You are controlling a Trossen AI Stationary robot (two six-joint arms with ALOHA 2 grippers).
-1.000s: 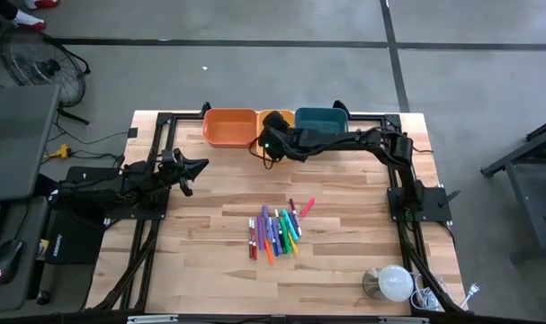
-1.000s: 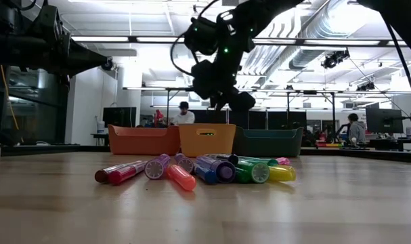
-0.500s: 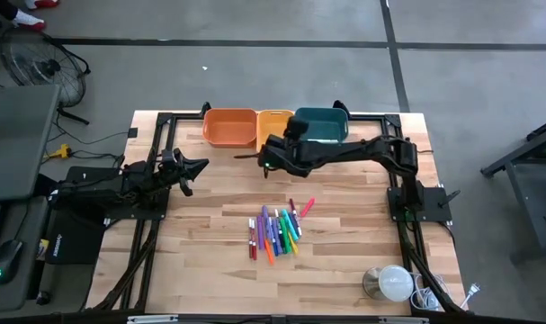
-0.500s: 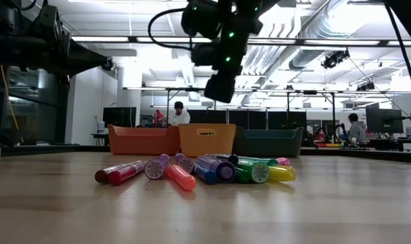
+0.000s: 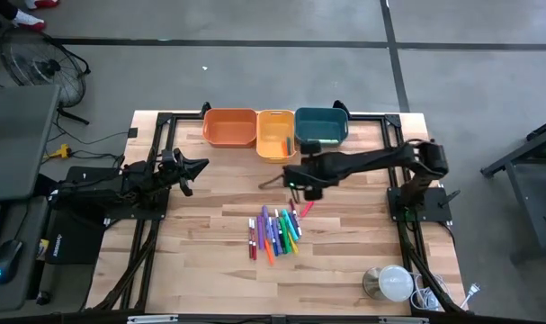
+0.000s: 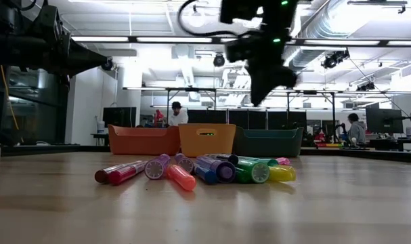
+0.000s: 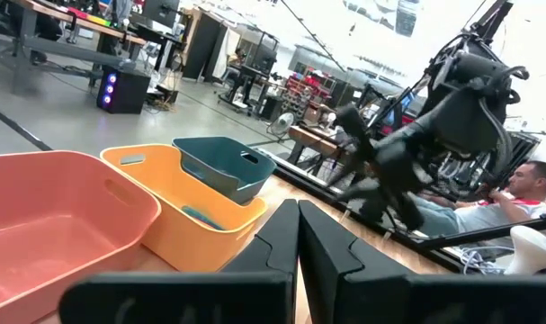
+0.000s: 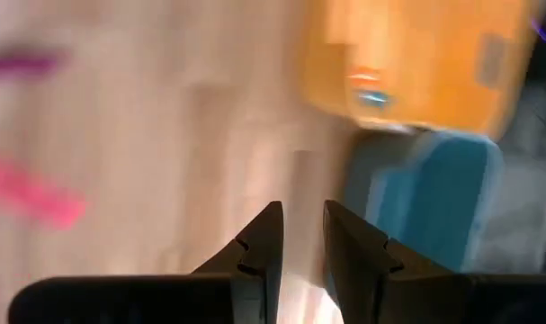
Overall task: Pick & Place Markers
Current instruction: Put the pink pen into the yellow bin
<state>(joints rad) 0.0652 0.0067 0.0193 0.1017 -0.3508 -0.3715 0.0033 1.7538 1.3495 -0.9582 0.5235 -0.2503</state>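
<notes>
The markers (image 5: 274, 232) lie side by side in a pile on the wood table, seen from their cap ends in the low view (image 6: 198, 169); a pink one (image 5: 307, 206) rests a little apart at the pile's far right. My right gripper (image 5: 293, 186) hangs in the air between the bins and the pile, open and empty (image 8: 301, 216). My left gripper (image 5: 201, 165) waits at the table's left, shut (image 7: 298, 216). A teal marker (image 7: 201, 216) lies inside the yellow bin (image 5: 274, 135).
Three bins stand in a row at the far edge: orange bin (image 5: 229, 127), yellow bin, teal bin (image 5: 321, 124). A white rounded object (image 5: 394, 283) sits at the near right corner. Bare wood shows on both sides of the pile. People work at desks beyond the table.
My right gripper has swung away from above the yellow bin, toward the table's near edge and somewhat right, ending over the bare wood just beyond the marker pile. The pile has not moved.
</notes>
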